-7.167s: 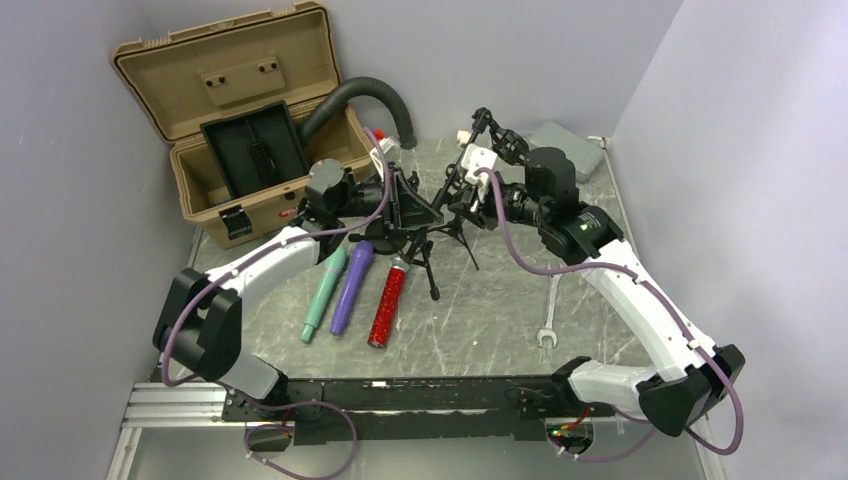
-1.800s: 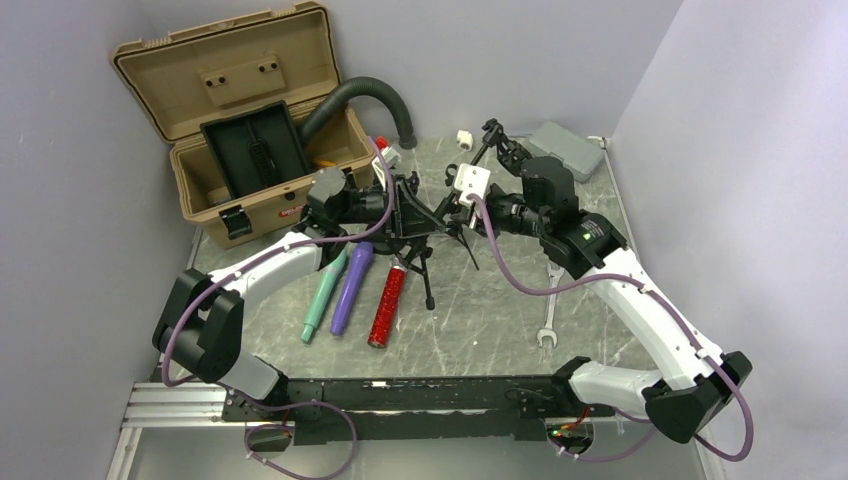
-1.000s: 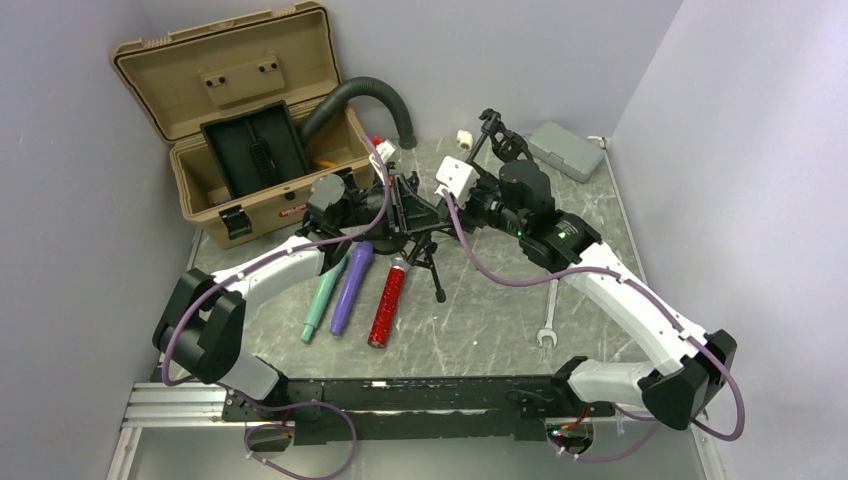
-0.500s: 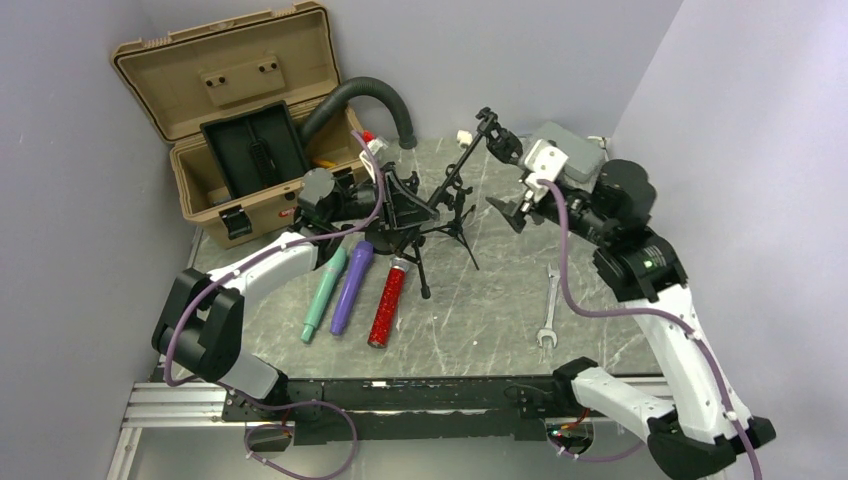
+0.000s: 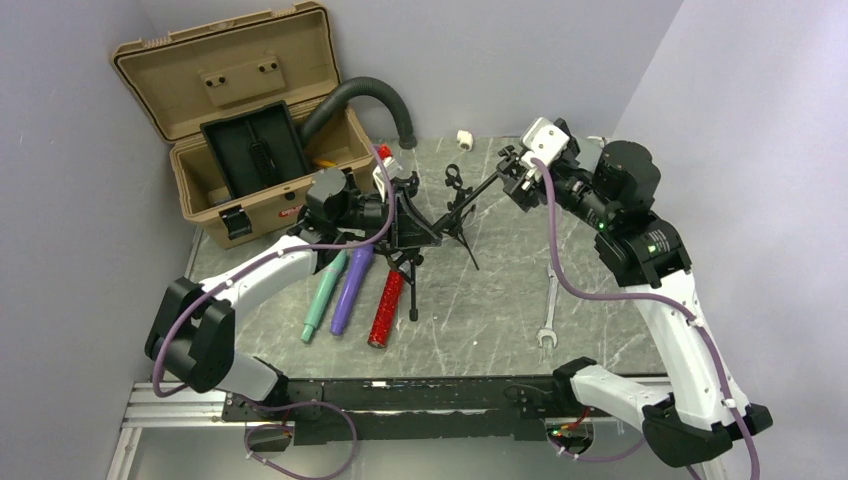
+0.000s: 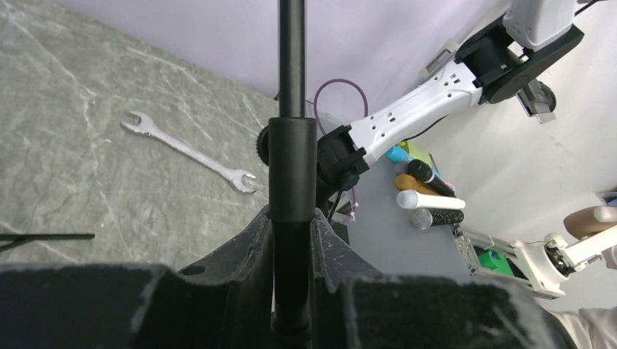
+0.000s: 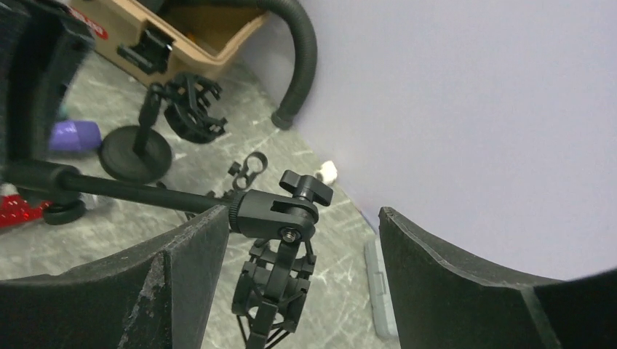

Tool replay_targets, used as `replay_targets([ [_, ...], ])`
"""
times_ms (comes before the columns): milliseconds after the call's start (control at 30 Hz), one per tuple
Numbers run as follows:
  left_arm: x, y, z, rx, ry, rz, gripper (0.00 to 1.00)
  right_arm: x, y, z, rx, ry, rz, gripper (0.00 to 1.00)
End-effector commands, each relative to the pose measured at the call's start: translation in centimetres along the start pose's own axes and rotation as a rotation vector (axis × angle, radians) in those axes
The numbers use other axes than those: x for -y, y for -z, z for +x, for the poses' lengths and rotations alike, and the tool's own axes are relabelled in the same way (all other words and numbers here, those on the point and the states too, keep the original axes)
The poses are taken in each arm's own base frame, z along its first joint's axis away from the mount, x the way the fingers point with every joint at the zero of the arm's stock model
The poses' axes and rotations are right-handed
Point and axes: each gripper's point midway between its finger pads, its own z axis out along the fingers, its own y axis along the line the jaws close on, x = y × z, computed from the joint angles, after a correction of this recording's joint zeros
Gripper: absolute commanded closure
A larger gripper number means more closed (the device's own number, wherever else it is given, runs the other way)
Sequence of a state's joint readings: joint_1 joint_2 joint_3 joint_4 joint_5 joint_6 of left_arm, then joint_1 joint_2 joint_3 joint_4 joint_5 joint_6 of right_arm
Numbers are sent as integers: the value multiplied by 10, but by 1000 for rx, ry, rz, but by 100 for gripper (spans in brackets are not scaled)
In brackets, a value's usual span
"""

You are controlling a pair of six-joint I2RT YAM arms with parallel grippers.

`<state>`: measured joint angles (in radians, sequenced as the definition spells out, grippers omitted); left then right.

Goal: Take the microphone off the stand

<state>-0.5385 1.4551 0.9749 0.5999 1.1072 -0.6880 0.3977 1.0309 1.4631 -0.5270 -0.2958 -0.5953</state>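
The black tripod stand (image 5: 412, 262) is held tilted above the table, its pole (image 6: 292, 171) clamped in my left gripper (image 6: 291, 218), which is shut on it (image 5: 404, 212). The boom (image 5: 472, 198) runs right to a swivel joint (image 7: 276, 212) with a clip (image 7: 273, 285) hanging under it; the clip looks empty. My right gripper (image 7: 301, 217) is open, its jaws on either side of that joint without touching it (image 5: 512, 180). Three microphones lie on the table: teal (image 5: 325, 293), purple (image 5: 352, 285) and red glitter (image 5: 387, 302).
An open tan case (image 5: 250, 130) and a black hose (image 5: 372, 95) stand at the back left. A wrench (image 5: 549, 310) lies right of centre. A small round-base stand (image 7: 138, 151) with its own clip, a loose black clip (image 5: 455, 178) and a white piece (image 5: 464, 138) sit behind.
My right arm swung from the centre out to the right and opened wider. The boom tipped down to the right, its clip end now between the right jaws. The left grip is unchanged.
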Motion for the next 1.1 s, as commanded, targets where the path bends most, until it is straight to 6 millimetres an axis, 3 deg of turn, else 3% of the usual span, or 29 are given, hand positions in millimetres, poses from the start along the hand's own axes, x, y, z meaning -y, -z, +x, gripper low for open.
replay_targets([
  [0,44,0,-31,29,-215,88,100,9,6,5,-35,29,45,23],
  [267,46,0,-30,27,-223,97,100,-2,11,23,-61,19,26,26],
  [600,53,-1,-22,-5,-234,126,100,-4,-3,35,-80,23,13,33],
  [733,56,-5,-19,-15,-232,139,100,-12,-12,36,-74,22,-48,50],
  [900,48,-9,-34,27,-219,75,100,-35,-23,42,-63,2,-133,76],
  [1067,28,-16,-48,53,-173,-13,100,-58,-33,55,-74,-20,-200,79],
])
